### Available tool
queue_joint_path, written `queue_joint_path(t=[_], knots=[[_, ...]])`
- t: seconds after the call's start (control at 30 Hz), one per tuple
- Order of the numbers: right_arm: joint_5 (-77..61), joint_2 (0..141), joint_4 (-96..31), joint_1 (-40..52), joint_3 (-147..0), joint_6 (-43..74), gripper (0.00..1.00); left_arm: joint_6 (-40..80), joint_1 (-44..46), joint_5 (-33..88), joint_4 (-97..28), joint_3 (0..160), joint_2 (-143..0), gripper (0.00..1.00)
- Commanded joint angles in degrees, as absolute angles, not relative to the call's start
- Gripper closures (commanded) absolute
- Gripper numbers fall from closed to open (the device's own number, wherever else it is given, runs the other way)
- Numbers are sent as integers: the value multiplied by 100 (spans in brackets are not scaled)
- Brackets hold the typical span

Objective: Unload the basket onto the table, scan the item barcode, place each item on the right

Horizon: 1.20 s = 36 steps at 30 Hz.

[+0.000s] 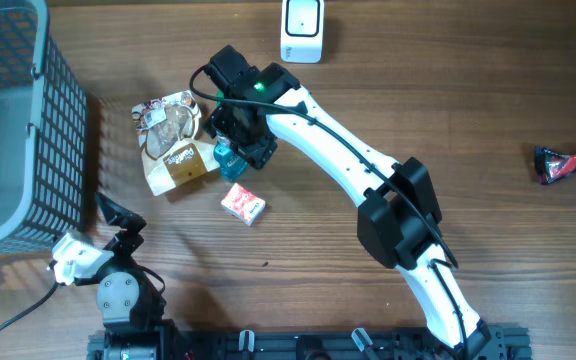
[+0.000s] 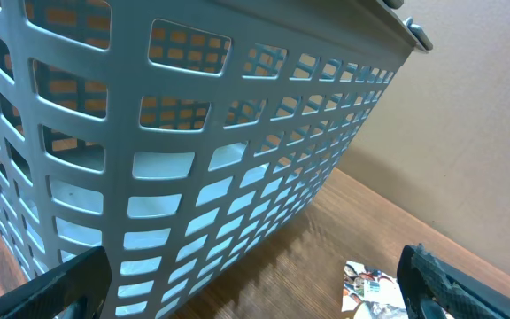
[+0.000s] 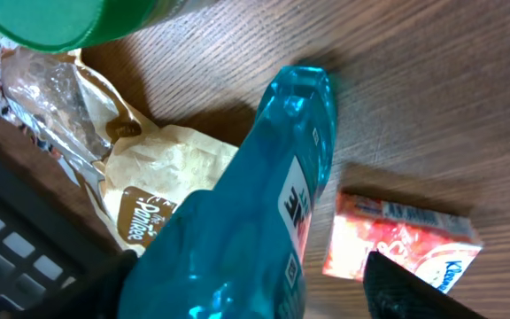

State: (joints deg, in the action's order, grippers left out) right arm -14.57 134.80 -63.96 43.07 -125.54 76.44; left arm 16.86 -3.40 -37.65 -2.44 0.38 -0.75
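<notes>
**Right gripper astride the blue bottle, jaws apart**

The right gripper (image 3: 255,297) stands directly over the blue bottle (image 3: 264,195), with one finger on either side of it. In the right wrist view the jaws are well parted. One finger (image 3: 104,288) looks to be against the bottle's plastic. The other finger (image 3: 414,288) has bare wood between itself and the bottle, so the bottle is framed but not clamped. The bottle runs straight out ahead of the fingertips, and its far end lies over the table (image 3: 432,97). A label (image 3: 297,202) with black-and-white print faces up toward the wrist.

On the side of the free finger, a pink tissue pack (image 3: 405,244) lies near the bottle. On the other side a snack bag (image 3: 149,177) is spread out, with its edge partly under the bottle. A green rounded object (image 3: 60,18) sits ahead of the gripper at the frame's corner; I cannot tell what it is.

From overhead, the white scanner (image 1: 301,28) sits well apart from the right gripper, at the far table edge.

The left gripper (image 2: 255,297) has its jaws spread wide with nothing between them. It faces the wall of a grey basket (image 2: 193,133) close in front.
</notes>
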Motion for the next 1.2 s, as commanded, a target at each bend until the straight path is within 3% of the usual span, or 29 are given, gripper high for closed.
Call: queue_joint_path(t=[0.0,0.27,1.07,1.17], knots=[[-1278,13603,-6532,4309,-12615,7474,29,1680,-364,-3804,-285,34,-38,0],[-1168,13600,-6475,4309,-12617,6914,48,1678,-364,-3804,-283,34,-38,0],[-1365,13069,-6661,4281,-13019,5994,57,1680,-364,-3804,-283,34,-38,0],[-1341,13069,-6702,4276,-13019,5948,62,1678,-364,-3804,-283,34,-38,0]])
